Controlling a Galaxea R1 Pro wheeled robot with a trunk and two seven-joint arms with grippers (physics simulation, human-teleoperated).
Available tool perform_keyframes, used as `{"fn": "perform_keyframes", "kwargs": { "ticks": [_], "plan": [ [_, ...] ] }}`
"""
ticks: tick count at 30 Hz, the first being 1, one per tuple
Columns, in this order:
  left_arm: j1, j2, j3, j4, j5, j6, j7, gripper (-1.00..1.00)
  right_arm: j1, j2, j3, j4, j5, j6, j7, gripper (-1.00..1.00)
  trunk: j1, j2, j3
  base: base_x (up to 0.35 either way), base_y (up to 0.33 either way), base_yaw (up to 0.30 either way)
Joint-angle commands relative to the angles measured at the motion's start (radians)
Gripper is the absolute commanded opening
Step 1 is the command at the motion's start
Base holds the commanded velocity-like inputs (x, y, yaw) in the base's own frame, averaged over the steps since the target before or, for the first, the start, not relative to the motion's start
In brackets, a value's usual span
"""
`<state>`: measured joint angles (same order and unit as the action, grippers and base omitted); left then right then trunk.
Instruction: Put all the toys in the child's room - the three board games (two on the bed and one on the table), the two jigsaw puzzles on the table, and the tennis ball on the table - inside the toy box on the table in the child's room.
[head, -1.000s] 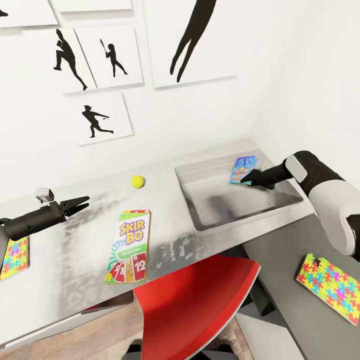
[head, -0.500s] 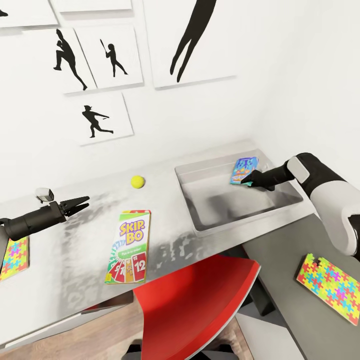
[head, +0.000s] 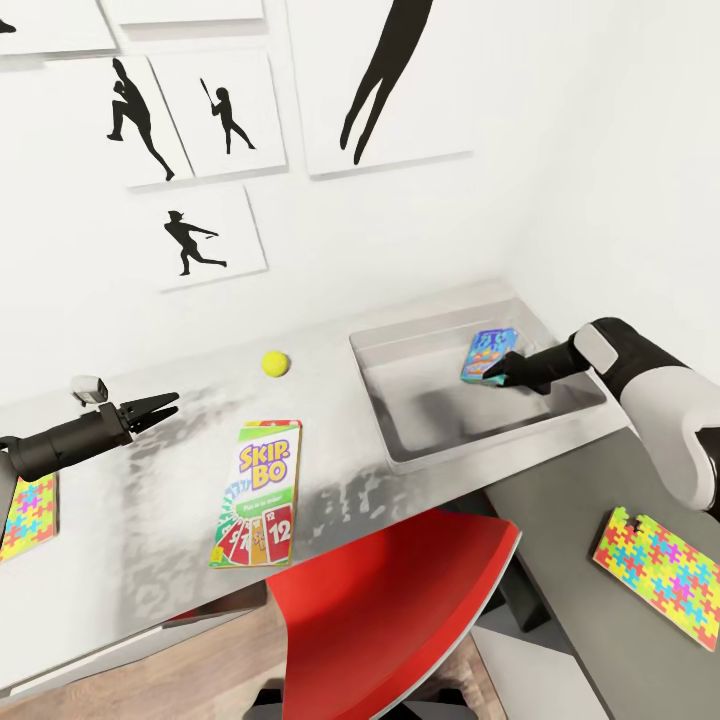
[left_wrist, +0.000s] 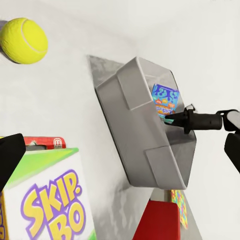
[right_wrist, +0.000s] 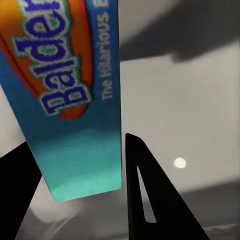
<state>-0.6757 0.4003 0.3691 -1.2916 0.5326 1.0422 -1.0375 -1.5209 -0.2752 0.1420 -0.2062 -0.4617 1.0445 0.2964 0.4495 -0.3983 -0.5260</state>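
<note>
The right gripper (head: 492, 374) holds the blue game (head: 487, 353) by its edge inside the toy box (head: 420, 445), so next it needs to let go.

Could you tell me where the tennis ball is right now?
In the head view, the tennis ball sits on the table, between the Skip-Bo box and the wall, left of the toy box.
</note>
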Motion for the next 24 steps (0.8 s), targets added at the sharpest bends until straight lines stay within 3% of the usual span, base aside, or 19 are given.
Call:
{"fn": "perform_keyframes", "kwargs": {
  "ticks": [1,16,24],
  "plan": [
    [-0.001,0.000,0.001,0.000,-0.002,0.004,-0.004,1.00,-0.001,-0.001,0.007,0.001,-0.006,0.003,0.003,-1.00,0.001,-0.002,-0.001,0.000,0.000,0.000],
    [-0.001,-0.001,-0.001,0.000,-0.002,0.004,-0.005,1.00,-0.011,-0.024,0.004,0.052,-0.008,0.003,0.028,-1.00,0.001,-0.002,-0.001,0.000,0.000,0.000],
    [-0.001,-0.001,-0.001,0.000,-0.002,0.004,-0.004,1.00,-0.011,-0.028,-0.044,0.075,-0.007,0.003,0.029,-1.00,0.001,-0.002,-0.001,0.000,0.000,0.000]
  ]
}}
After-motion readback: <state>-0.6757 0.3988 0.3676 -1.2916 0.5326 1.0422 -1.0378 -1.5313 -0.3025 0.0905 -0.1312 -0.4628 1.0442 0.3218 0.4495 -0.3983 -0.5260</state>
